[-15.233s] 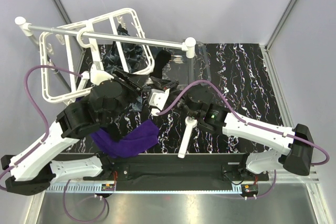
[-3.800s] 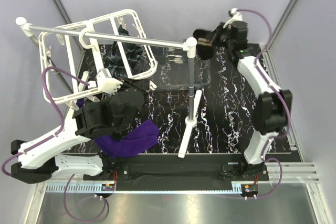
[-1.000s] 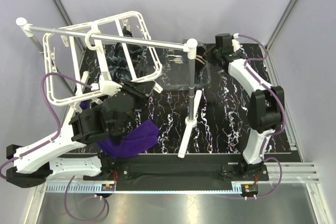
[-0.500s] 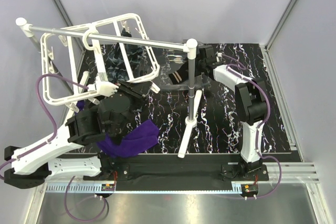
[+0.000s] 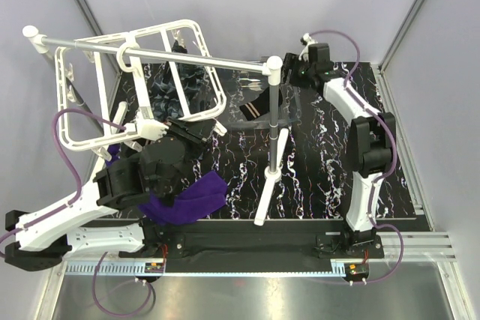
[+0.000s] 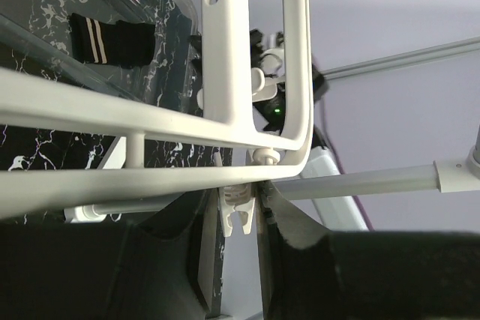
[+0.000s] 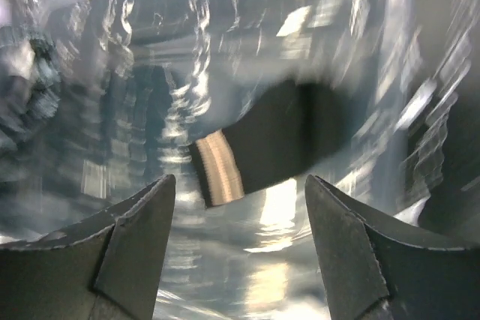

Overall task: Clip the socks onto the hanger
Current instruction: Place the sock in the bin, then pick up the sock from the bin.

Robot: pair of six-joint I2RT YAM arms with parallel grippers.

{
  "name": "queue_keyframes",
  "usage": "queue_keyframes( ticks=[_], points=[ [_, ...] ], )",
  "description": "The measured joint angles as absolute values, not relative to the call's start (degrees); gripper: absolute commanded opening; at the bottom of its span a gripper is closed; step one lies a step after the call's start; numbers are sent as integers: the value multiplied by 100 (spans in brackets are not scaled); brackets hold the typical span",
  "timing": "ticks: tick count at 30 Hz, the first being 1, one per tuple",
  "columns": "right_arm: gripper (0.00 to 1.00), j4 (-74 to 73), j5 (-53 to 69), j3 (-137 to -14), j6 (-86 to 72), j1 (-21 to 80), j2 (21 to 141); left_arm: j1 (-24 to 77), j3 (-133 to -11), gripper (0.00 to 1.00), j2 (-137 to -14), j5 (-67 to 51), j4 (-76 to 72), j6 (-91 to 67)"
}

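Drawing back from striped sock

Top view: grips rigid white plastic grid of the hanger [image 5: 174, 26] with left gripper [image 5: 150, 127]; hovers right gripper [image 5: 291, 74] at far edge of glossy clear tub [image 5: 294, 106] holding black sock [image 5: 253, 106]. Left wrist: pinches the hanger bar, fingers clamped on it. Right wrist: spreads fingers wide over soft ribbed tan-striped cuff. Could glance off slick tub wall, or snag only limp cuff and drop it.

The black marbled table [image 5: 330, 155] is carrying a purple sock [image 5: 191, 198] at seven o'clock and a clear bin [image 5: 295, 107] at twelve.
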State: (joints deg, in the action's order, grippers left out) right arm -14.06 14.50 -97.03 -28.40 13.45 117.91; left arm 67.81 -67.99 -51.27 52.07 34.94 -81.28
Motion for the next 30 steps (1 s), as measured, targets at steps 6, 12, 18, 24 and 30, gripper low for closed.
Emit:
queue_keyframes(
  ticks=[6, 12, 18, 24, 30],
  points=[
    [62, -1444, 1951, -10031, 1168, 1249, 11620, 6781, -6799, 0, -5148, 5214, 3468, -8053],
    [61, -1610, 2797, -9929, 4049, 1323, 11830, 6781, -6801, 0, -5142, 5229, 3472, -8036],
    [62, -1566, 3579, -9946, 5859, 1389, 12436, 6781, -6825, 0, -5151, 5234, 3520, -7996],
    [59, -1809, 3804, -10300, 6845, 1588, 13152, 6781, -6825, 0, -5168, 5229, 3518, -7996],
    [60, -1988, 4012, -10735, 7177, 1800, 13515, 6781, -6823, 0, -5175, 5231, 3509, -7996]
  ],
)
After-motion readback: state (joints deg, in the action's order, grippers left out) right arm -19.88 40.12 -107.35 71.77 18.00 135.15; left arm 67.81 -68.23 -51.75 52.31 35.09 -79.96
